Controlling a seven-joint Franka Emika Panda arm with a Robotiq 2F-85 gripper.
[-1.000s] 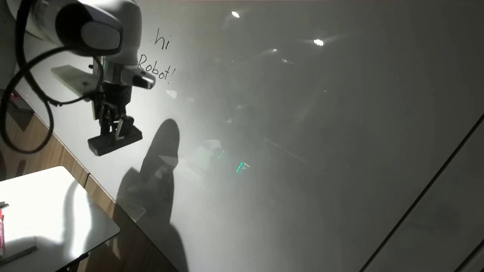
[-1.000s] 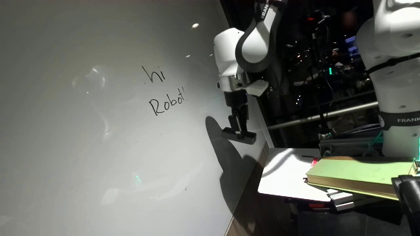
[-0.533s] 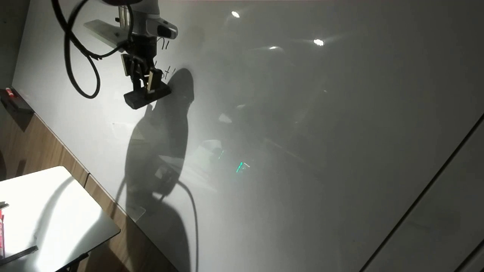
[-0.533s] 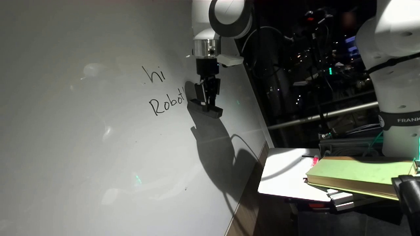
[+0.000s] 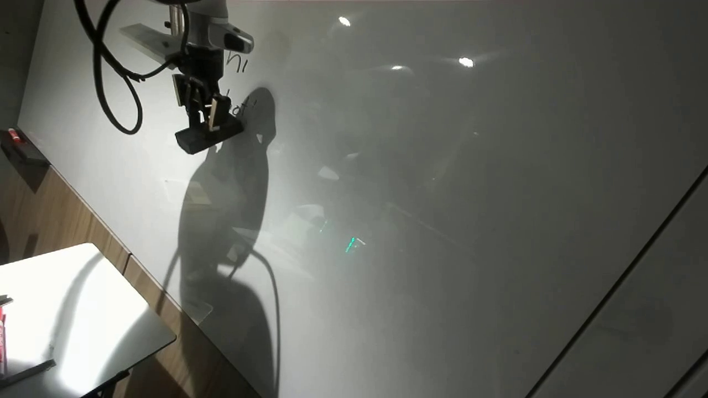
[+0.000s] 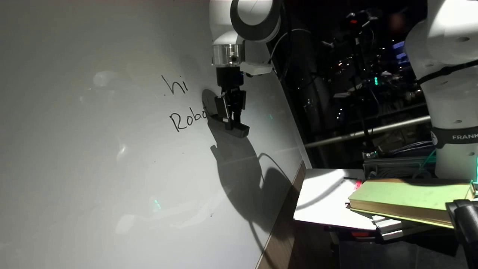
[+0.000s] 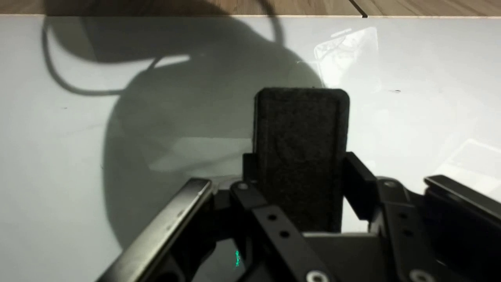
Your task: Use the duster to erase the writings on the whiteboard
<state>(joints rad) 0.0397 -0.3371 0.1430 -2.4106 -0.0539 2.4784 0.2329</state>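
The whiteboard [image 5: 442,221] fills most of both exterior views and lies behind the gripper in the wrist view [image 7: 39,188]. The dark writings "hi" [image 6: 174,85] and "Robot" [image 6: 188,118] are on it; the end of "Robot" is hidden behind the duster and gripper. In an exterior view, the arm hides part of the writings [image 5: 238,62]. My gripper [image 7: 299,174] is shut on the dark grey duster [image 7: 301,125], with a finger on each long side. The duster [image 6: 239,130] is just right of the word "Robot", tilted. I cannot tell whether it touches the board.
A small white tabletop [image 5: 72,298] stands below the board's lower edge. It bears a red-tipped pen [image 6: 358,184] and a green book [image 6: 410,198]. A wooden strip [image 5: 72,213] runs under the board. A dark tray with a red item [image 5: 22,148] sits at the left.
The gripper with the duster has moved up along the board to the end of "Robot", mostly in the first half second, then slightly closer. It now covers the last letters in an exterior view.
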